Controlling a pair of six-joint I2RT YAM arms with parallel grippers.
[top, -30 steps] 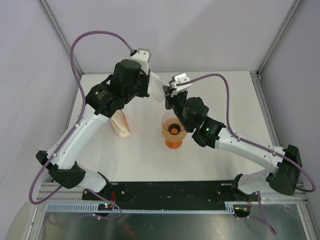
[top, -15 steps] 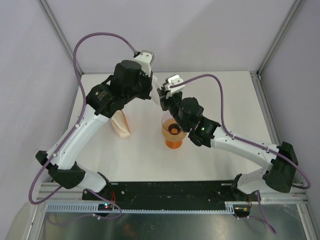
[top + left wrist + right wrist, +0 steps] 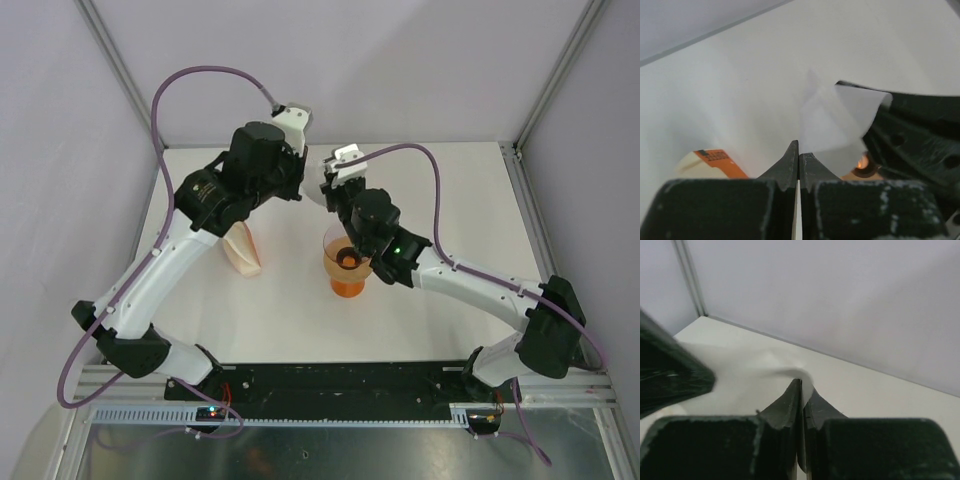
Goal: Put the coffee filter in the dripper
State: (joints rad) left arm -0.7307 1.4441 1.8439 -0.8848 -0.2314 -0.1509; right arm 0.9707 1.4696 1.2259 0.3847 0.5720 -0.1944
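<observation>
The left gripper (image 3: 799, 150) and right gripper (image 3: 801, 387) are each pinching the coffee filter (image 3: 835, 125), suspending it just behind the dripper (image 3: 345, 262), which is standing on the desk (image 3: 290, 310). The step in hand is probably spreading the cone open. The next move is likely lowering it, centred, into the dripper.

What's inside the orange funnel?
Only a dark hole at the bottom of the dripper; no coffee filter in it. The right arm covers its right edge.
</observation>
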